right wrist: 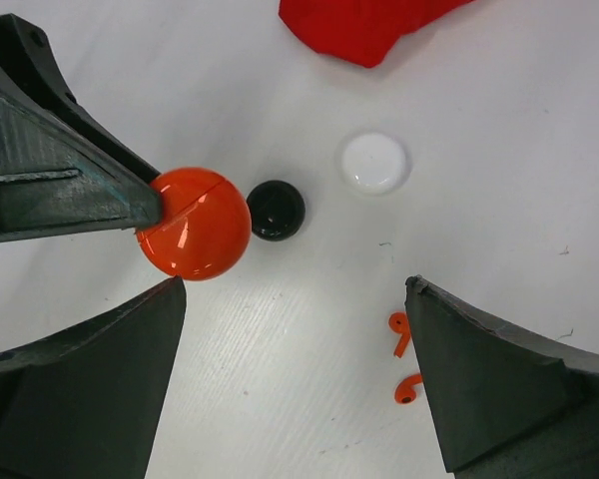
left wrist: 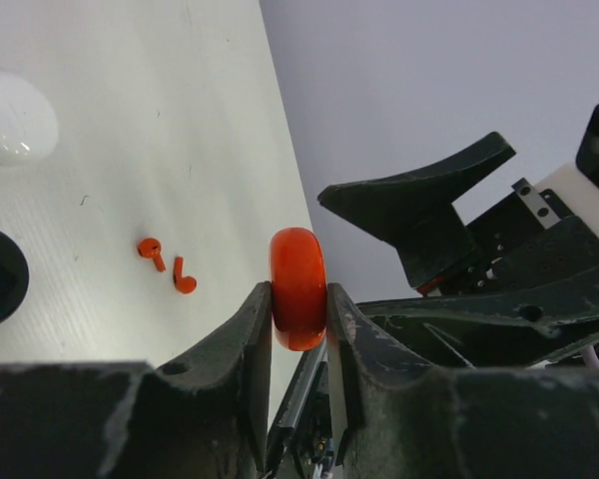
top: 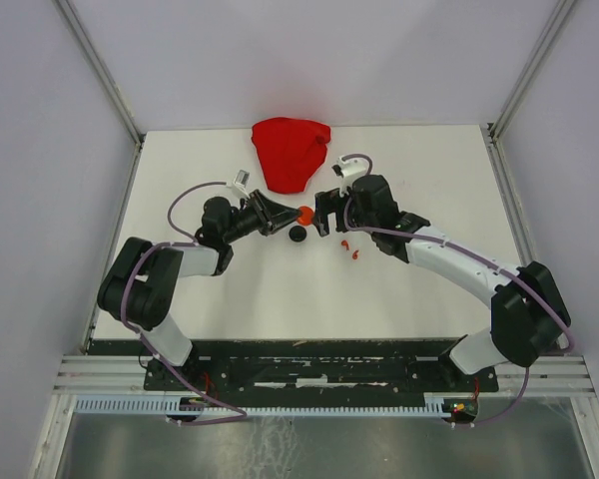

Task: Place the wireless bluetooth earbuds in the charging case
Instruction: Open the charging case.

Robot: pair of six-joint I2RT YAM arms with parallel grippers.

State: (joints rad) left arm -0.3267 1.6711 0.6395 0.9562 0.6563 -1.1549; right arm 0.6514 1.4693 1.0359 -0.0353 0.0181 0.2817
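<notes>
My left gripper [left wrist: 299, 296] is shut on a round red case [left wrist: 298, 287], held on edge above the table; it also shows in the top view [top: 304, 214] and the right wrist view [right wrist: 195, 223]. Two red earbuds [right wrist: 400, 332] [right wrist: 408, 388] lie loose on the table beside my right finger, and show in the top view [top: 349, 249] and the left wrist view [left wrist: 152, 249]. My right gripper [right wrist: 292, 294] is open and empty, hovering next to the red case. White and black earbuds are out of view.
A black case [right wrist: 276, 210] and a white case [right wrist: 375, 163] lie on the table near the red one. A red cloth [top: 292, 150] lies at the back middle. White walls and frame posts enclose the table.
</notes>
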